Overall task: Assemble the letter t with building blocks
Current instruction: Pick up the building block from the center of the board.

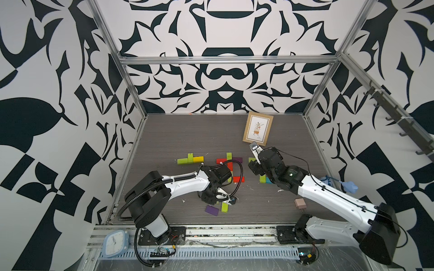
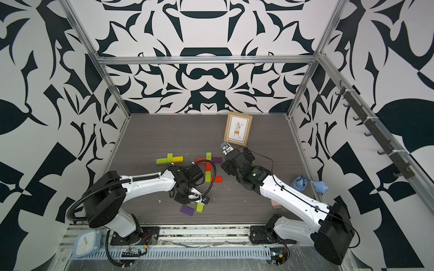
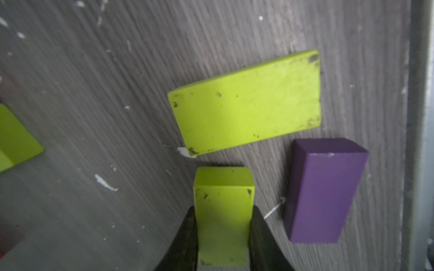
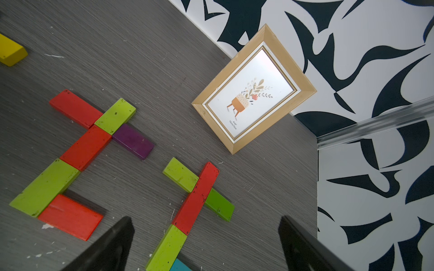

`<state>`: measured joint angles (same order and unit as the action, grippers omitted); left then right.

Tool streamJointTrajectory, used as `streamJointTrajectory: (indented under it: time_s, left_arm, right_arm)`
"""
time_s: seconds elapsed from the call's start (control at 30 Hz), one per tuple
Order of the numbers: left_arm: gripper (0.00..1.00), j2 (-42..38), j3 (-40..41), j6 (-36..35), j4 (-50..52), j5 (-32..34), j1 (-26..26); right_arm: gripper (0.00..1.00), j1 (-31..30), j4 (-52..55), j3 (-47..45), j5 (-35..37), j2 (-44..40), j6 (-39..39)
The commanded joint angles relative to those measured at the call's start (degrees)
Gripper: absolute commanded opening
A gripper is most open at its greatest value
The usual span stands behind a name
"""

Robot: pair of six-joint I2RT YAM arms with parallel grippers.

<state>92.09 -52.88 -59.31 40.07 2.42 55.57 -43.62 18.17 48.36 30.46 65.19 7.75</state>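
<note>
I hold lime block (image 3: 224, 187) in left jaws, long axis in line with them, by front edge of counter (image 1: 258, 211); right jaws wide, empty.

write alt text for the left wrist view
The left gripper is shut on a lime green block, seen end on, against a grey wood-grain table. Beyond it lie a second lime green block, flat, and a purple block.

Grey wood-grain tabletop (image 1: 187, 133) (white flecks (image 3: 104, 183)): scattered building blocks (image 1: 184, 161), standing picture frame (image 1: 258, 128), pink plug adapter (image 1: 300, 203).
</note>
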Motion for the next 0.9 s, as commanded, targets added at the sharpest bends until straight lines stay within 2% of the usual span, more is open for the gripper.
streamJointTrajectory:
  time_s: [0.0,0.27,0.4,0.5,0.63,0.87]
  left_arm:
    - [0.16,-1.7,-0.4,1.5,1.9,0.0,0.2]
    - [0.08,-2.5,-4.7,7.2,3.8,1.8,-0.3]
    - [0.00,-3.1,-6.6,14.3,3.5,5.0,-0.4]
    - [0.00,-4.7,-6.7,17.3,3.1,6.4,-0.5]
    - [0.00,-8.1,-6.2,21.1,0.3,11.9,-0.6]
    - [0.00,-9.6,-10.2,33.4,2.7,21.1,-0.6]
  right_arm:
    - [0.99,-0.4,-0.8,1.1,0.7,-0.8,0.2]
    - [1.00,-0.3,-0.6,1.3,1.1,-1.0,0.4]
    - [0.99,-0.4,-0.4,1.4,1.1,-0.7,0.6]
    - [1.00,-0.3,-0.3,1.7,1.2,-0.3,0.6]
    - [0.99,-0.3,0.1,2.1,0.7,-0.3,0.6]
    - [1.00,-0.3,-0.2,2.1,0.4,-1.1,0.6]
